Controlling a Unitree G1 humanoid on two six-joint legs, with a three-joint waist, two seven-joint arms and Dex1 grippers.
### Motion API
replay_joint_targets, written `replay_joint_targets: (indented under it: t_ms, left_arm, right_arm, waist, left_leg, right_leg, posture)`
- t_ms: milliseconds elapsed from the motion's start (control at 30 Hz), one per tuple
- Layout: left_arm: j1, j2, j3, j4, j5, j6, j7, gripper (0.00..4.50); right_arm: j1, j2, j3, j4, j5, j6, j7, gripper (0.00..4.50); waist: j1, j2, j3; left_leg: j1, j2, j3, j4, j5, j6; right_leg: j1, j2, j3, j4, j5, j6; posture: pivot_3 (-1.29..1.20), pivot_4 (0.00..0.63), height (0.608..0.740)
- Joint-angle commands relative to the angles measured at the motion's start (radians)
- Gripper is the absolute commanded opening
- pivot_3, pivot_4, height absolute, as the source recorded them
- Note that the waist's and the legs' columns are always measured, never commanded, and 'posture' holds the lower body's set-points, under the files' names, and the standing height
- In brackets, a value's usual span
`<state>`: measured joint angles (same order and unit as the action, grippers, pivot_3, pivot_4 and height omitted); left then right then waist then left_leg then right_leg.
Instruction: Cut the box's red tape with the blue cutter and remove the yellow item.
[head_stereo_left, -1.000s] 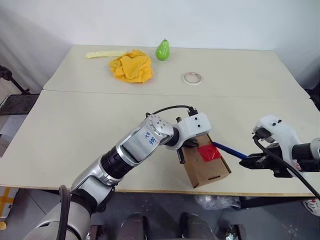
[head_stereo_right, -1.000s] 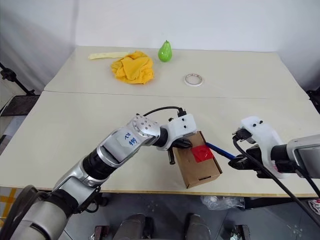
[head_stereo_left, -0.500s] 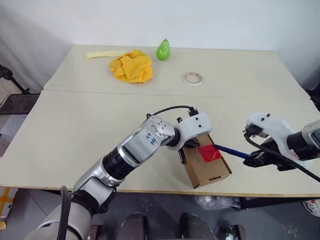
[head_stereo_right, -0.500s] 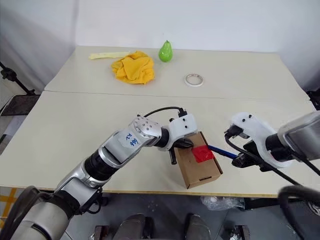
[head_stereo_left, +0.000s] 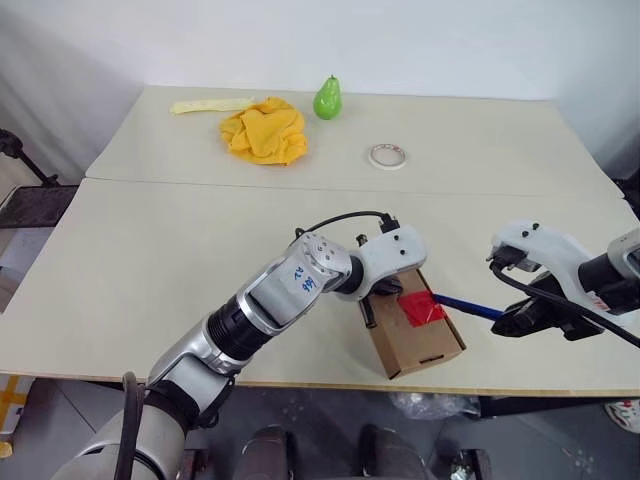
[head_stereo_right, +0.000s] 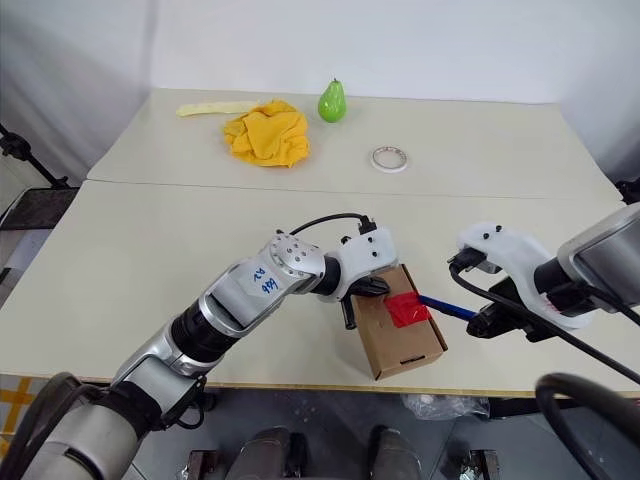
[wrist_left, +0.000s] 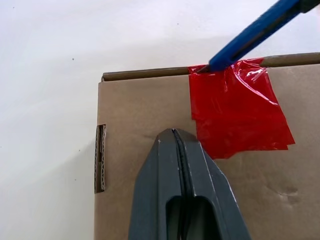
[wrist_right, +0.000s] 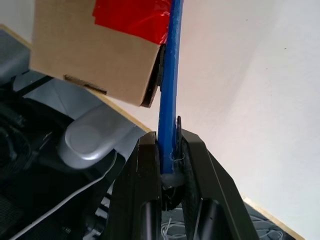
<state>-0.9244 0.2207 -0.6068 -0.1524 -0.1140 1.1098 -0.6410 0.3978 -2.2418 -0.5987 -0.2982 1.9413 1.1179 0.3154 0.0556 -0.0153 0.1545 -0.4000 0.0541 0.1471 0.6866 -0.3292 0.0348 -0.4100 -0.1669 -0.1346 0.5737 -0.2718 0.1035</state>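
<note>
Both grippers work: left gripper (wrist_left: 186, 150), fingers pressed together, pins the box (head_stereo_left: 415, 335); right gripper (wrist_right: 167, 145), pinching the blue cutter (head_stereo_left: 468, 306), should draw its tip steadily along the red tape (wrist_left: 235, 110) seam.

Two pale beige tables (head_stereo_left: 150, 250) pushed together, plain white wall (head_stereo_left: 400, 40) behind, grey floor (head_stereo_left: 60, 420) below

Left arm stretches forward across the middle, elbow nearly straight, wrist bent so the left gripper (wrist_left: 181, 150) tips downward — its two black fingers are pressed tight together, nothing between them, and their tips rest on the box (head_stereo_left: 420, 340). On the right, the forearm comes in from the right edge, wrist angled steeply down. The right gripper (wrist_right: 167, 145) is clamped on the blue cutter (wrist_right: 169, 85) — fingers squeezing the handle from both sides, shaft running out past the fingertips.
</note>
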Motion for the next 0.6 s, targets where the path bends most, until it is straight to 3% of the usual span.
replay_joint_targets:
  t_ms: [33,600]
  left_arm:
    - [0.047,0.005,-0.076,0.108,0.045,0.036,0.037,0.00]
    - [0.044,0.006,-0.082,0.113,0.046,0.029,0.035,0.00]
  right_arm:
    - [-0.034,-0.010,0.006,-0.065,0.031,0.048,0.077,0.14]
    - [-0.267,-0.006,0.250,-0.190,0.031,0.085,0.126,0.14]
  waist:
    - [0.000,0.000,0.000]
    - [0.000,0.000,0.000]
  left_leg:
    - [0.000,0.000,0.000,0.000,0.000,0.000]
    - [-0.003,-0.002,-0.001,0.000,-0.001,0.002]
  right_leg:
    - [0.000,0.000,0.000,0.000,0.000,0.000]
    - [-0.001,-0.001,-0.001,-0.002,0.000,0.000]
  posture:
    - [0.00,0.150,0.740]
    - [0.00,0.150,0.740]
